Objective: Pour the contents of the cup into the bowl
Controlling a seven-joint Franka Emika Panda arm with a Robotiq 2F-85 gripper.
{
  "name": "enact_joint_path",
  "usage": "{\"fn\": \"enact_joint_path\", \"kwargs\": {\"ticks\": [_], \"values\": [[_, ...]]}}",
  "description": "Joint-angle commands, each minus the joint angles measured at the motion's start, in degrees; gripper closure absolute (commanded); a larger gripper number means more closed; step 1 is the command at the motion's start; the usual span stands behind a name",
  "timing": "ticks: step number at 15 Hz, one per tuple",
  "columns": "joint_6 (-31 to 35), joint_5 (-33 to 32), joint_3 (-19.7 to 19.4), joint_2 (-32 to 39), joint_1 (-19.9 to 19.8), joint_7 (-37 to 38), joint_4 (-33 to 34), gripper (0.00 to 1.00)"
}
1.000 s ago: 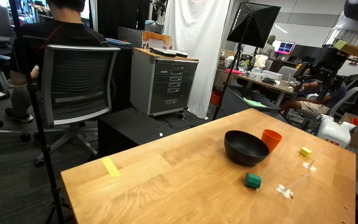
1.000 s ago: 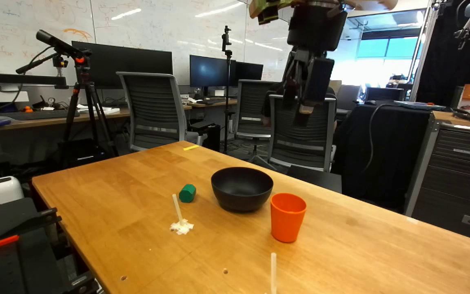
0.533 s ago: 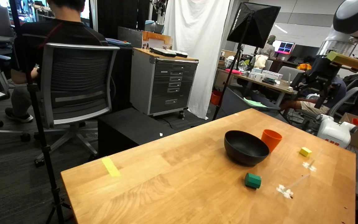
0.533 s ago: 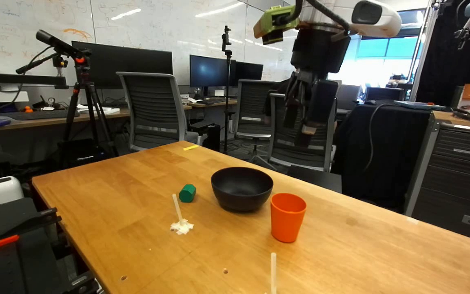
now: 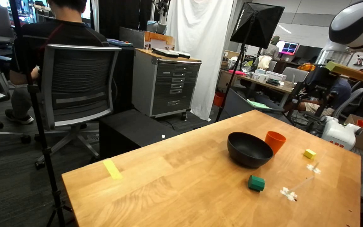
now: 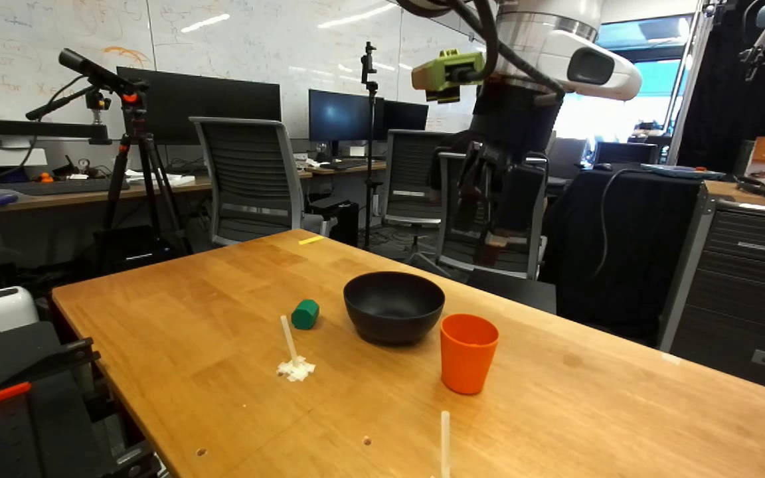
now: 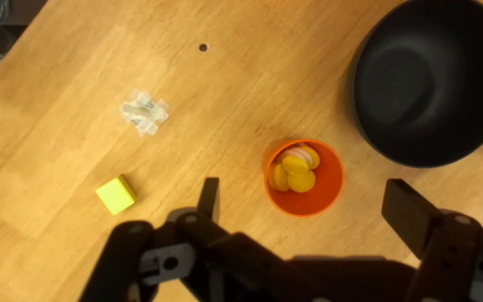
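Below the wide-spread tool (image 7: 302, 193), an upright orange cup (image 7: 326, 184) stands ungripped on the bench (image 7: 229, 113) with yellow discs (image 7: 301, 181) inside, while a black bowl (image 7: 430, 84) sits empty out to the tool's side, leaving grasp, lift and pour apparently all to come.

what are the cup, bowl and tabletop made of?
Cup: likely plastic, smooth satin, thin rim, same orange inside and out. Bowl: satin black, soft highlights; plastic or coated ceramic, can't tell. Tabletop: wood, slight sheen, visible grain and strips.
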Motion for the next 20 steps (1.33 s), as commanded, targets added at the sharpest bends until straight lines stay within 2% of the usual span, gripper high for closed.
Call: {"fn": "enact_joint_path", "kwargs": {"ticks": [1, 8, 20], "values": [[1.11, 2.53, 0.57, 3.01, -1.24, -1.69, 3.07, 0.0], [3.53, 3.67, 0.75, 8.59, -1.98, -1.04, 6.25, 0.0], [4.74, 1.82, 0.43, 13.51, -1.75, -0.25, 7.17, 0.0]]}}
